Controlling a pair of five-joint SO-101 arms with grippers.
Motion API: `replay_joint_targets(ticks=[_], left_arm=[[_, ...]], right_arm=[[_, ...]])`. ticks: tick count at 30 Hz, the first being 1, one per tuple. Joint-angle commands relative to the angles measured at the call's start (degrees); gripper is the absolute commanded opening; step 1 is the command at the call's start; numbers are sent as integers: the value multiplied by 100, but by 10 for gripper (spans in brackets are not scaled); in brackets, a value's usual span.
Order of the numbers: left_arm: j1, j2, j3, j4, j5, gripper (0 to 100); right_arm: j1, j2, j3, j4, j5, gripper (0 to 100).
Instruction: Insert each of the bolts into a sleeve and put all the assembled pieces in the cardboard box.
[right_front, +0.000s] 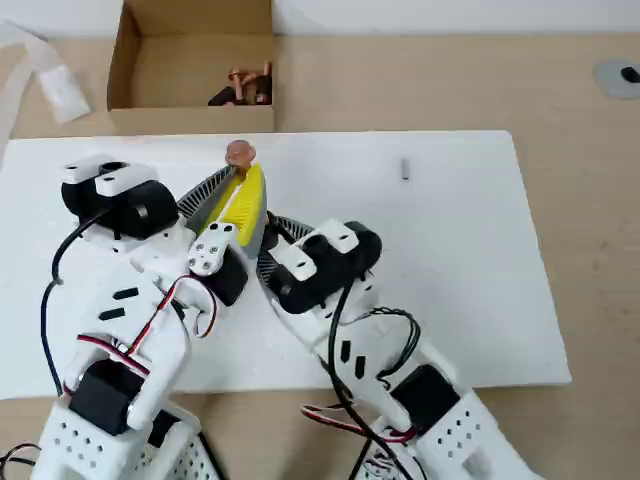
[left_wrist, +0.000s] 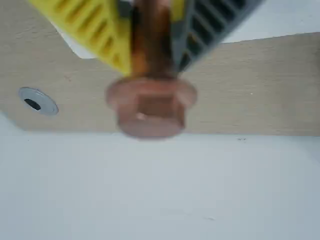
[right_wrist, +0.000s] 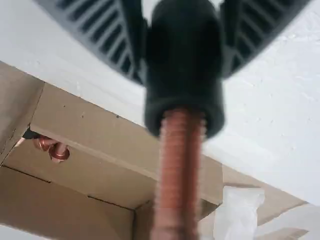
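My left gripper (right_front: 240, 178), with one yellow and one grey finger, is shut on a copper bolt (right_front: 239, 153) just in front of the cardboard box (right_front: 190, 120). In the left wrist view the bolt's hex head (left_wrist: 151, 107) sticks out past the left gripper (left_wrist: 152, 47). My right gripper (right_wrist: 182, 55) is shut on a black sleeve (right_wrist: 184, 75), and the bolt's threaded shaft (right_wrist: 177, 175) runs out of the sleeve toward the box (right_wrist: 100, 135). In the high view the right gripper (right_front: 266, 238) sits close beside the left one. Assembled pieces (right_front: 245, 88) lie inside the box.
Both arms work over a white mat (right_front: 450, 250) on the wooden table. A small dark piece (right_front: 405, 168) lies on the mat to the right. A plastic bag (right_front: 50, 75) lies left of the box, and a round metal grommet (right_front: 618, 78) sits far right.
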Motion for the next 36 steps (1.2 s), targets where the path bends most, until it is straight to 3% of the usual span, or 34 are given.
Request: replay_joint_targets(ticks=[1, 6, 14, 20, 36], left_arm=[[35, 31, -387, -105, 9, 10], [62, 31, -360, -62, 0, 14], [70, 31, -774, 1345, 44, 147], [70, 40, -1152, 2031, 44, 181], [70, 40, -1837, 2558, 53, 181]], right_arm=[[259, -233, -57, -141, 44, 9], [242, -233, -66, -141, 35, 9], [242, -207, -75, -79, 35, 9], [180, -189, -259, 396, 26, 9], [189, -189, -251, 431, 44, 9]])
